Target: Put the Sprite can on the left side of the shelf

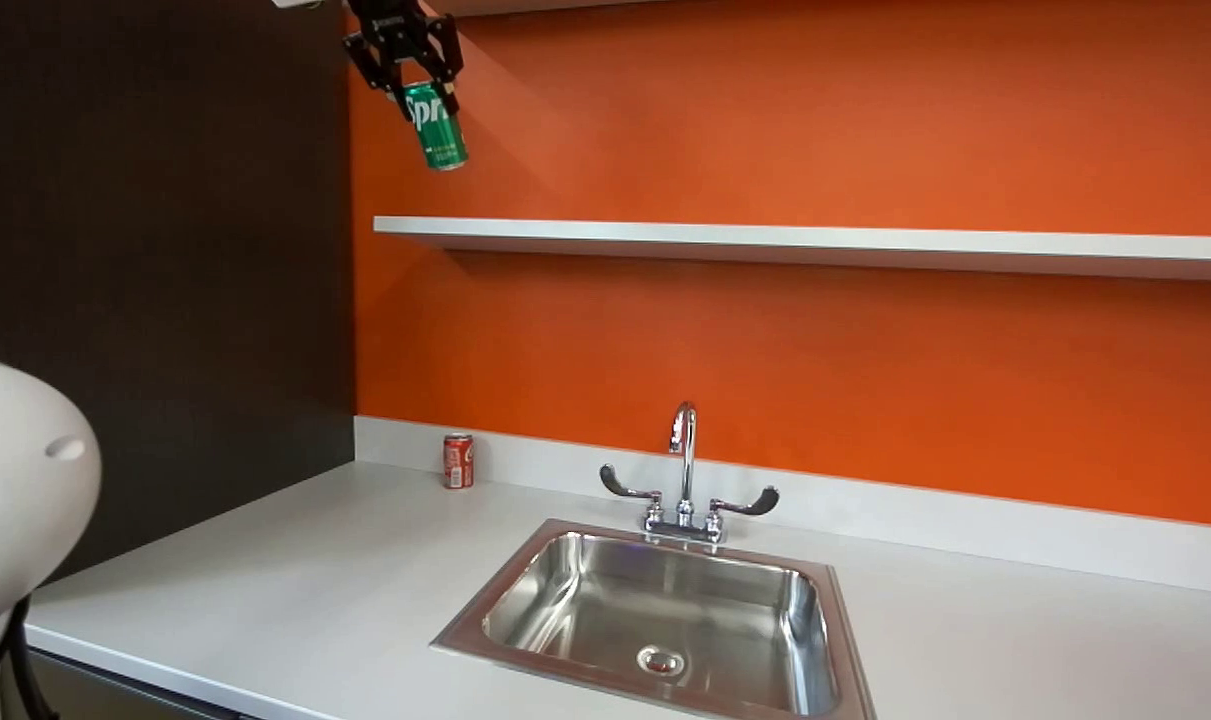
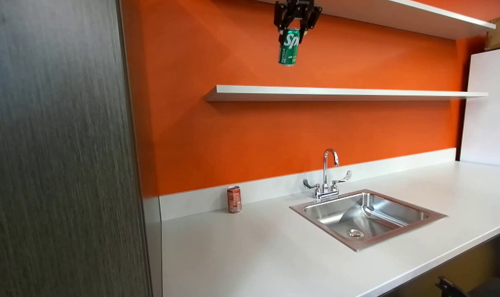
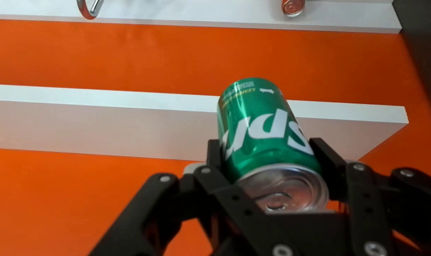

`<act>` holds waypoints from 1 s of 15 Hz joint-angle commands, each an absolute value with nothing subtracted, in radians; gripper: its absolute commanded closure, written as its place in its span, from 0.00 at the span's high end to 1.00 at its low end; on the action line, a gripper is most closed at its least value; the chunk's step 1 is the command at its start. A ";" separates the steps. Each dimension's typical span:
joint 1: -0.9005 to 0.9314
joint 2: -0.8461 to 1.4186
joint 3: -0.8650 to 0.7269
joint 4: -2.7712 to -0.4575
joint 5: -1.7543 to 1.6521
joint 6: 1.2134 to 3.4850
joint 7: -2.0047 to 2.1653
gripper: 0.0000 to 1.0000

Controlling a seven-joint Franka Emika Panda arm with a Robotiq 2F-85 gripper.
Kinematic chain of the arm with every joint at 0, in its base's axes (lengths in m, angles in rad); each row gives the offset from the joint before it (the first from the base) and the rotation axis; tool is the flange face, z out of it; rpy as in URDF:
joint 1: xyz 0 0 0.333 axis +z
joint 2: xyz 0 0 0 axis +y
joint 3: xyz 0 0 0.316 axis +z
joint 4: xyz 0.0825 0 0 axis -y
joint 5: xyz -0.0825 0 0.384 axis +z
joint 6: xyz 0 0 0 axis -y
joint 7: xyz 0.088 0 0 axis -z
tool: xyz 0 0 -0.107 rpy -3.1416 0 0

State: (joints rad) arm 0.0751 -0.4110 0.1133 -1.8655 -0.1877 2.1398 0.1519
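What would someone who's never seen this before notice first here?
Probably the green Sprite can, gripped by the black pincer in mid-air, higher than the lower white shelf. The vivid orange wall behind it would likely grab you next. Then, down on the pale countertop, a lone red can stands upright, left of the silver faucet in both exterior views.

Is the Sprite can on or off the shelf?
Off. The gripper holds the Sprite can; in both exterior views, orange wall shows between can and shelf.
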 commanded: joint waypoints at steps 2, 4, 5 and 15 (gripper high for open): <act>0.046 -0.272 0.144 -1.697 -0.238 2.093 0.151 0.38; 0.050 -0.219 0.141 -1.647 -0.246 2.083 0.151 0.38; 0.052 -0.192 0.140 -1.618 -0.248 2.070 0.153 0.38; 0.080 0.019 0.122 -1.369 -0.282 1.950 0.174 0.38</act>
